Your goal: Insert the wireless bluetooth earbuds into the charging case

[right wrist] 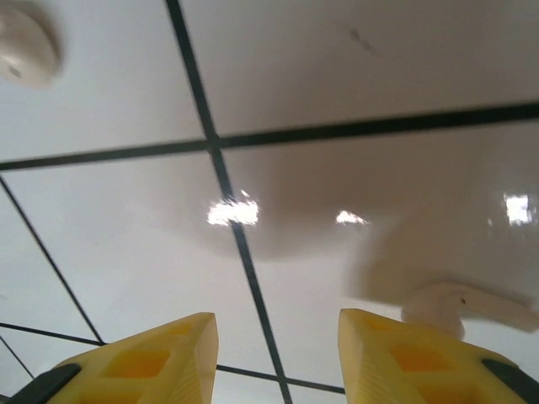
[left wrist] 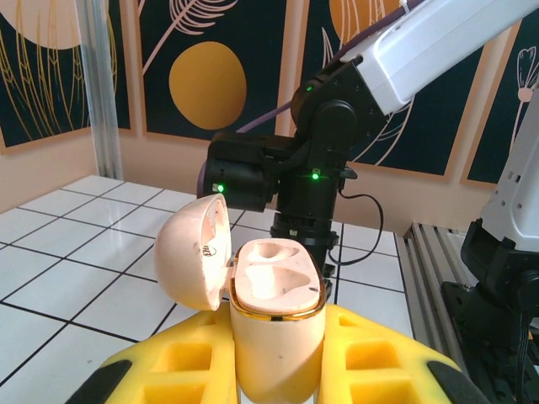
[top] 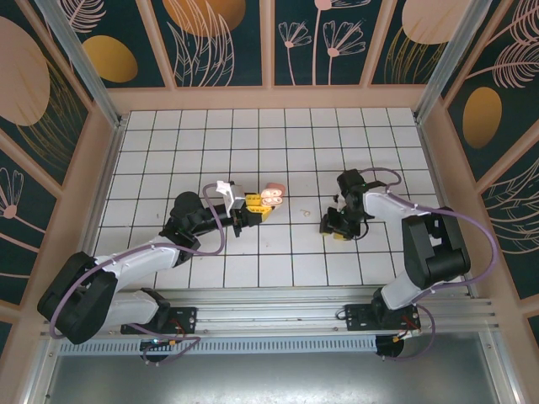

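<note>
My left gripper (top: pixel 251 207) is shut on the salmon-pink charging case (top: pixel 271 195) and holds it above the tiled floor. In the left wrist view the case (left wrist: pixel 278 290) stands upright between the yellow fingers (left wrist: pixel 168 366), its lid (left wrist: pixel 192 252) swung open to the left and both pale wells empty. My right gripper (top: pixel 337 225) points down at the floor and is open (right wrist: pixel 276 324), with only bare tile between its fingers. One earbud (right wrist: pixel 446 305) lies on the tile just outside the right-hand finger (right wrist: pixel 404 353). A second earbud (right wrist: pixel 21 50) lies farther off at the upper left.
The right arm (left wrist: pixel 320 160) stands directly behind the case in the left wrist view. Pink side walls (top: pixel 93 194) and metal posts (top: pixel 80 59) enclose the white tiled floor (top: pixel 278 135). A metal rail (top: pixel 278 301) runs along the near edge.
</note>
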